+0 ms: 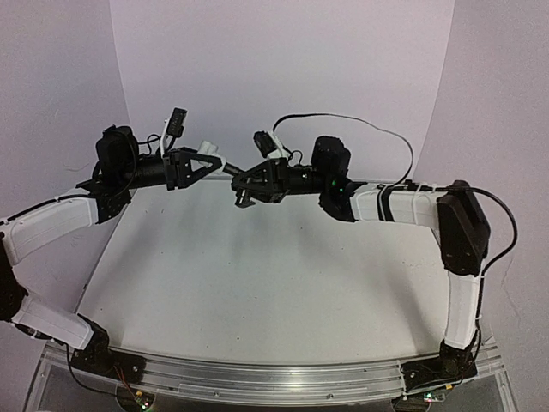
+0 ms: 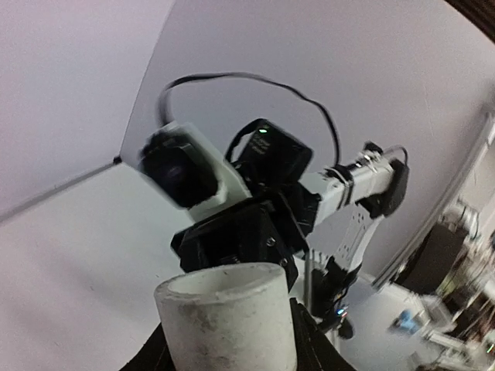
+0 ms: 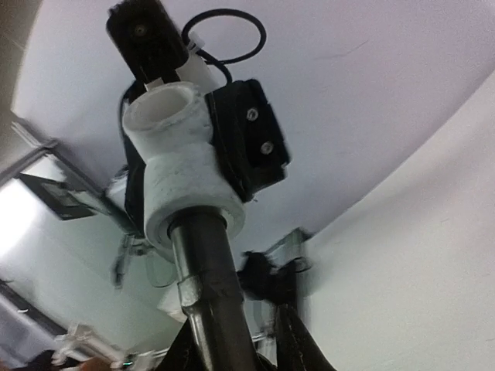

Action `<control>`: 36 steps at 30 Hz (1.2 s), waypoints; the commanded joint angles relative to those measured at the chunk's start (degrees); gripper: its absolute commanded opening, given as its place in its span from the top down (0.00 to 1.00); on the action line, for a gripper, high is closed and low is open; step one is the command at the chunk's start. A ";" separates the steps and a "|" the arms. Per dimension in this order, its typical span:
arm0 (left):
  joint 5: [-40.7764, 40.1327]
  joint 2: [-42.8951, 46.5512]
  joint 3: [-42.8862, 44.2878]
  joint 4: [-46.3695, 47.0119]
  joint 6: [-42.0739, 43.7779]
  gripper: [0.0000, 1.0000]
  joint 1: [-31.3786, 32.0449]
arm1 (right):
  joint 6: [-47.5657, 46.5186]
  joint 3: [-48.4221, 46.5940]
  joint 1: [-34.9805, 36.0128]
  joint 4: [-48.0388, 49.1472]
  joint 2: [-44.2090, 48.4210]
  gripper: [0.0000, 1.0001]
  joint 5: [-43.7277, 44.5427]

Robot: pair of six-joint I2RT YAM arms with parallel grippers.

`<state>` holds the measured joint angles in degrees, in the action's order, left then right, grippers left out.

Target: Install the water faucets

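Nearest my left wrist camera is the small white cylindrical fitting (image 2: 224,317), its open mouth facing the lens. The left jaws are narrow and closed on its sides. From the right wrist camera I see the same fitting at twelve o'clock, with the short dark grey metal tap tube (image 3: 207,294) running up from six o'clock into its lower collar. The tube passes between the right jaws, which stand narrow around it. One finger (image 3: 179,352) looks to be against it, but a sliver of background shows on the other side, so I cannot tell whether they truly clamp. I cannot make out the bent lever handle.

On the overhead camera both parts hang above the pale bench (image 1: 274,283) toward its twelve o'clock edge, with the left jaws reaching in from nine o'clock and the right from three.

I judge we are at the mating step, with the tap already entered in the fitting. Next I need a sure hold on the tube, then a straight push or twist along the shared axis while the left side holds steady
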<state>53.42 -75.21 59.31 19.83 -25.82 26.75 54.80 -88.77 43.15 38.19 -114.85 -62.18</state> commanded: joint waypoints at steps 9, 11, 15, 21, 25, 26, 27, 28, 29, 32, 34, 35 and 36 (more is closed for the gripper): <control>21.46 0.22 4.49 3.56 10.80 1.00 0.32 | 42.78 6.46 -5.84 38.97 -4.03 0.50 0.11; 11.64 3.02 2.07 3.59 4.92 1.00 0.32 | 35.49 10.78 -7.32 35.50 -0.81 0.38 1.09; -5.05 8.29 -2.40 3.62 -10.39 1.00 0.32 | 21.48 19.93 -9.88 34.18 4.39 0.26 4.39; -12.52 9.65 -4.64 1.21 -32.67 1.00 0.16 | -18.55 24.35 -8.69 4.68 15.52 0.23 15.51; -7.64 5.73 -3.26 0.82 -41.45 1.00 -0.52 | -50.76 24.30 0.62 -13.87 24.38 0.20 34.76; -6.70 4.66 -2.66 0.82 -42.92 1.00 -0.54 | -56.36 24.42 2.58 -15.27 25.39 0.19 38.04; -6.06 4.09 -2.26 0.82 -44.00 1.00 -0.56 | -60.70 24.79 3.79 -15.43 26.04 0.19 40.26; -5.91 3.71 -1.95 0.82 -44.60 1.00 -0.56 | -63.32 25.06 5.40 -15.33 26.75 0.19 41.18; -5.90 3.44 -1.77 0.82 -44.94 1.00 -0.56 | -65.70 25.07 6.42 -15.20 27.10 0.18 42.05; -6.03 2.80 -1.65 0.82 -45.27 1.00 -0.57 | -70.25 22.89 9.14 -16.76 27.08 0.18 43.98; -5.98 2.28 -1.86 0.82 -46.00 1.00 -0.55 | -72.14 21.89 10.97 -17.09 26.86 0.17 44.58; -5.97 2.05 -1.94 0.82 -46.37 1.00 -0.50 | -72.68 21.39 11.37 -17.20 26.54 0.17 44.62; -5.96 1.95 -2.03 0.82 -46.79 1.00 -0.48 | -73.19 20.84 11.67 -17.41 26.16 0.17 44.72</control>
<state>46.37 -73.70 54.61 16.46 -68.85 26.41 -7.46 -64.53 53.53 24.20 -87.82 -22.68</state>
